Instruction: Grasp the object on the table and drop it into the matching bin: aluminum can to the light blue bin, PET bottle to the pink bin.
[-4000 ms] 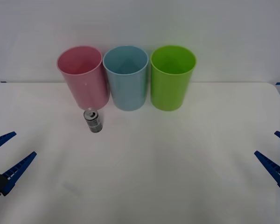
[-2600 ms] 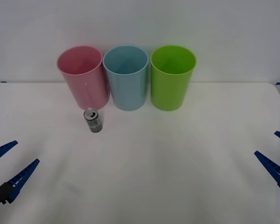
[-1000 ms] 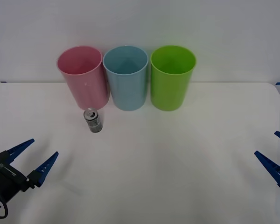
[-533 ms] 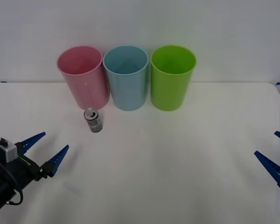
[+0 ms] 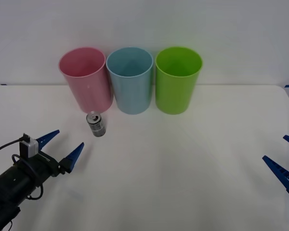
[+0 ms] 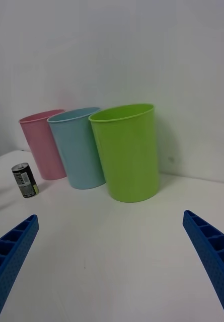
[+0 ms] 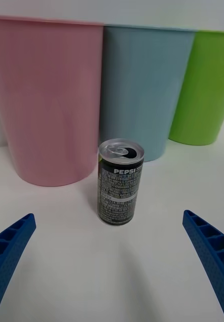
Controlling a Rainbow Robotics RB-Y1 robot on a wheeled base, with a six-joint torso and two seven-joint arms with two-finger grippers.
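With fingers spread wide, the left hand (image 5: 66,145) should centre on the upright small dark metal can (image 5: 96,124) before closing.

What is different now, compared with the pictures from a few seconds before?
The left gripper has moved forward from the table's near left edge toward the aluminum can, its fingers open, and has not touched it. Nothing was grasped or released. The can stands upright in the same place before the pink bin and light blue bin. The right gripper waits open at the right edge.
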